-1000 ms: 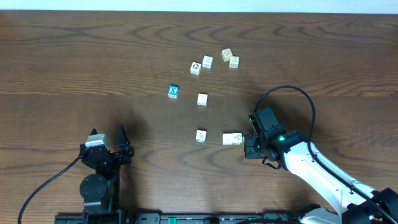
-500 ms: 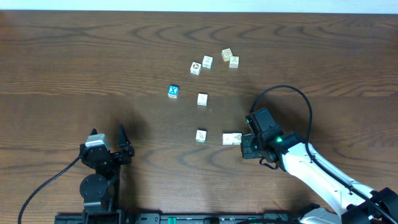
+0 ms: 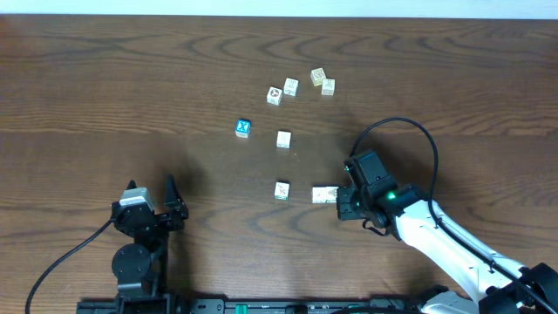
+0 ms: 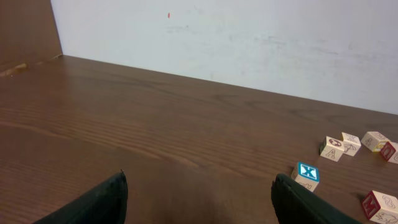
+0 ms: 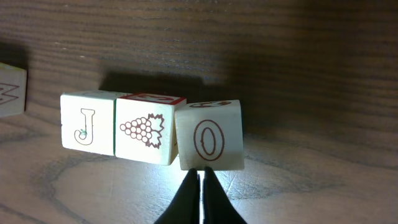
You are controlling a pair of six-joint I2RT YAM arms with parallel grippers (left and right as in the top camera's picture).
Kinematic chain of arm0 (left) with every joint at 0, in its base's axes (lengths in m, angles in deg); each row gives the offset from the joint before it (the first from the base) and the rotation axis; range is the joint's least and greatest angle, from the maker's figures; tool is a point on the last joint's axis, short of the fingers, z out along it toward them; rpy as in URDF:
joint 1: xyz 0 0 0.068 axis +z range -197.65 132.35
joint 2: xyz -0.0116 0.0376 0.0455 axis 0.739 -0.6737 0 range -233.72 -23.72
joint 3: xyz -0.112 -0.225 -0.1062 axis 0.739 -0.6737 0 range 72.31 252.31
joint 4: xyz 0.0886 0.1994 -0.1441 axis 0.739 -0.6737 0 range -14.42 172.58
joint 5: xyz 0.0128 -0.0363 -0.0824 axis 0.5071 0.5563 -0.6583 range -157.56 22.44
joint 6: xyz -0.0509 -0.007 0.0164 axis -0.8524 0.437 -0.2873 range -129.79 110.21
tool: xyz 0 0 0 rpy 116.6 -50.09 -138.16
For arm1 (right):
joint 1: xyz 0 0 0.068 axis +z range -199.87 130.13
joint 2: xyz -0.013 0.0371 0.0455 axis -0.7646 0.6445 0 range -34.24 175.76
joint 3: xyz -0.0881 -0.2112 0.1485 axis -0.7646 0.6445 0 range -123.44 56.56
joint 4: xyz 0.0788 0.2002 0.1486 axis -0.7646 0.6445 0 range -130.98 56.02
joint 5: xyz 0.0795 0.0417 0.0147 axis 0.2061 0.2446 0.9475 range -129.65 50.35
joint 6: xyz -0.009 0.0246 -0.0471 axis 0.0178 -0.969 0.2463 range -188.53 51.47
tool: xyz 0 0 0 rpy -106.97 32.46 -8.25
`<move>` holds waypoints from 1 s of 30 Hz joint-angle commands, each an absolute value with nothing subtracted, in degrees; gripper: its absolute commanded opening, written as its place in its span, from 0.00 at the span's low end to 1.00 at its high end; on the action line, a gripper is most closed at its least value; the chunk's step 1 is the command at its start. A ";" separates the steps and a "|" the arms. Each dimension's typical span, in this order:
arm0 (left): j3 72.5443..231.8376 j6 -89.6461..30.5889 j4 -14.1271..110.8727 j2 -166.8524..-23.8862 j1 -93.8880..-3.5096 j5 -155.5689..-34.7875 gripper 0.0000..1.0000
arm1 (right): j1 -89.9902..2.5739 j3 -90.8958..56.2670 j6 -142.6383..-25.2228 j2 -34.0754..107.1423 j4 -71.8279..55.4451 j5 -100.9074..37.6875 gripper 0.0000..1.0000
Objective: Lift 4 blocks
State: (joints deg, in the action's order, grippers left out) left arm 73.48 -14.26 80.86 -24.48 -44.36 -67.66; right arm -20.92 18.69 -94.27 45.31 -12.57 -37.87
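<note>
Checking the blocks first: none is off the dark brown wooden table (image 3: 105, 78). A row of three small cream-white wooden cubes lies right of the table's middle, towards the near edge. It consists of the J-printed cube (image 5: 87, 128), the grape-printed cube (image 5: 147, 132) with a red top face touching it, and the O-printed cube (image 5: 209, 142) touching that one, turned slightly out of line. A fourth cream cube (image 3: 282, 190) rests near the row's left end, apart from it. A lone cream cube (image 3: 283, 139) sits closer to the middle. A cluster of four cream cubes (image 3: 291, 85) lies towards the far edge. The blue-and-white cube (image 3: 243, 128) rests left of the lone one and is outside the job.

The right gripper (image 5: 200, 179) has its fingers pressed together with nothing between them. Its tips are at the O-printed cube's near face; contact cannot be confirmed. The left gripper (image 4: 199, 186) has its fingers spread wide and empty, by the near edge on the left side, well apart from every cube.

Assessment: no lift is evident and all four are outstanding. Which four will be taken cannot be told. With its fingers together, the right gripper looks set to nudge rather than grasp, and it must spread them before any cube can be taken.
</note>
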 commanded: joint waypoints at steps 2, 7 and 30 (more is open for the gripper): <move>72.54 -14.55 78.37 -24.32 -44.12 -66.96 0.75 | -19.76 18.85 -95.67 45.57 -13.36 -37.63 0.01; 72.54 -14.55 78.37 -24.32 -44.12 -66.96 0.75 | -19.79 15.22 -94.97 44.00 -8.22 -36.39 0.01; 72.54 -14.55 78.37 -24.32 -44.12 -66.96 0.74 | -21.91 5.21 -91.25 39.56 -6.15 -44.95 0.08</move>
State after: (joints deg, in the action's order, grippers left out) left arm 73.48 -14.26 80.86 -24.48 -44.36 -67.66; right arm -21.05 10.28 -91.95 39.80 -7.02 -43.29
